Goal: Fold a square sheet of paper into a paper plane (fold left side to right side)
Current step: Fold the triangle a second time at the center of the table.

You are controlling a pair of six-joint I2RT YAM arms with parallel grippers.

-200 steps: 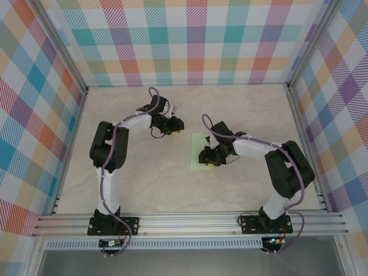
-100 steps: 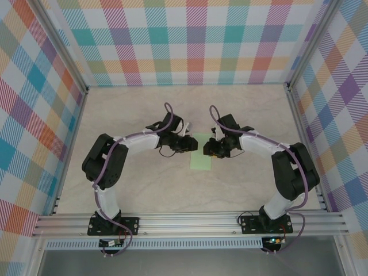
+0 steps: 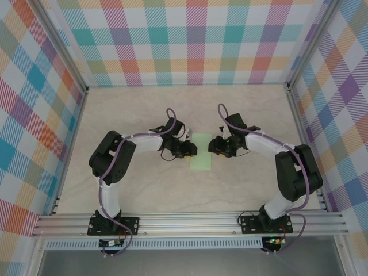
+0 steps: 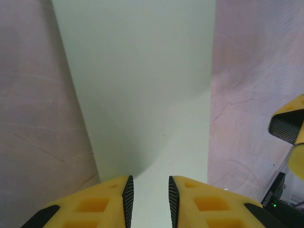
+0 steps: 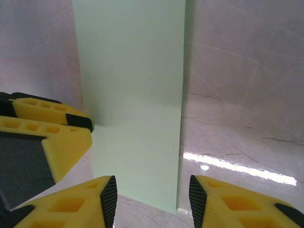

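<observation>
The left-to-right fold looks to be done already: the sheet of paper [image 3: 201, 152] is seen lying flat about mid-worktop [image 3: 259, 109], well in from the near edge, doubled into a narrow strip. Nothing pointed is shown yet, so the nose and wing creases are reckoned still to do. The left gripper [image 4: 150, 183] is held low over the strip with its jaws partly open and nothing pinched, while the right gripper [image 5: 153, 183] is set astride the strip's right edge, jaws about half open and empty; whether either is touching the paper can't be told.
</observation>
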